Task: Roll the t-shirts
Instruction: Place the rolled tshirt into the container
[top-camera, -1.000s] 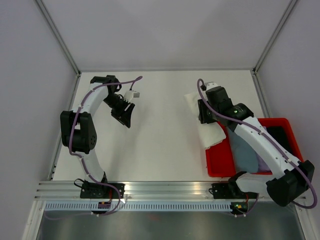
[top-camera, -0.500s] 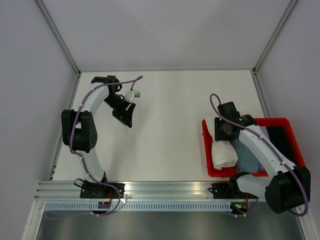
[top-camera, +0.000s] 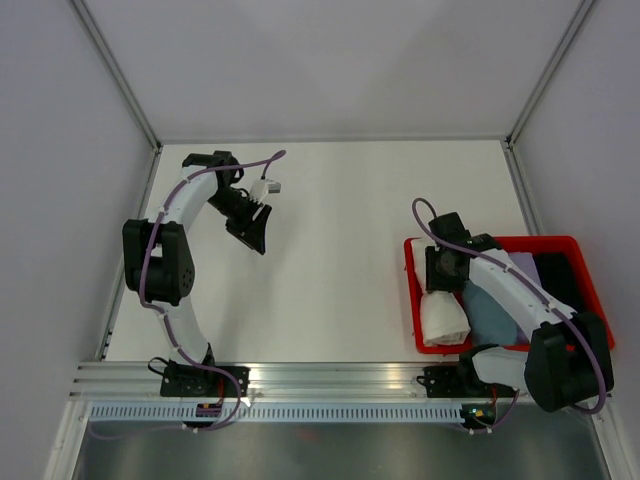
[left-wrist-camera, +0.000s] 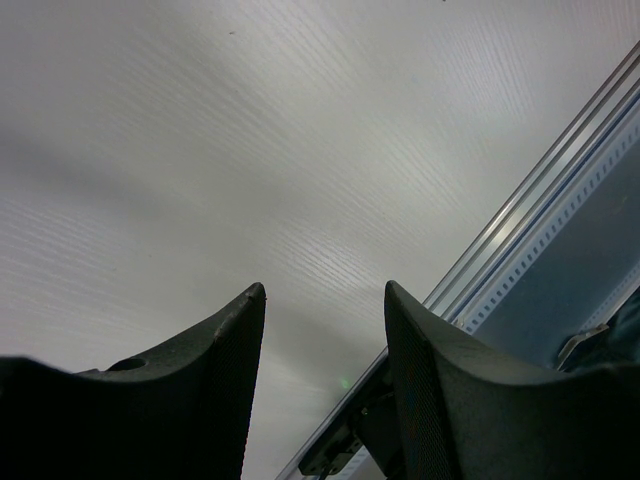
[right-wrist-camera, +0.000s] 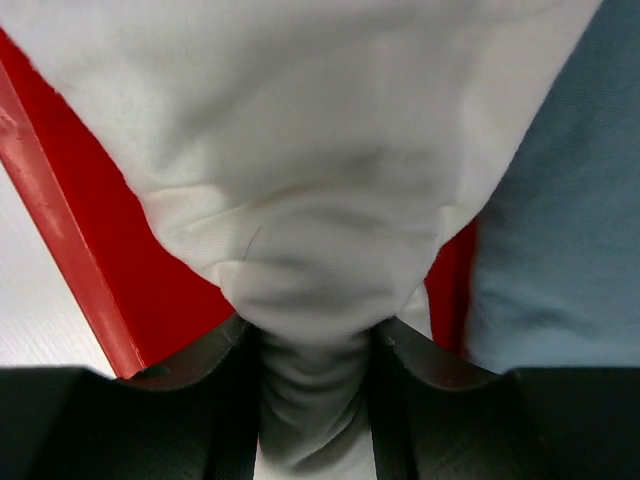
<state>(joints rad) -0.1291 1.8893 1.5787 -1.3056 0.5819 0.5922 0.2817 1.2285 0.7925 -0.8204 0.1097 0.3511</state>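
Cream t-shirt (top-camera: 443, 318) was moved off table (top-camera: 330, 300) into red bin (top-camera: 545, 241), 4 o'clock, beside grey-blue t-shirt (top-camera: 492, 312). It's still clenched by right gripper (right-wrist-camera: 310, 350); release judged next. Left gripper (top-camera: 255, 228) is held released and empty, 10 o'clock.

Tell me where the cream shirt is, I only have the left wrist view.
Observer: On the top view, the cream shirt is inside the red bin, at its near left corner.
Operator: Is the right claw holding it?
Observer: Yes, the right claw is shut on a bunch of its fabric.
Operator: Anything else in there?
Observer: A grey-blue shirt lies beside it, to its right.
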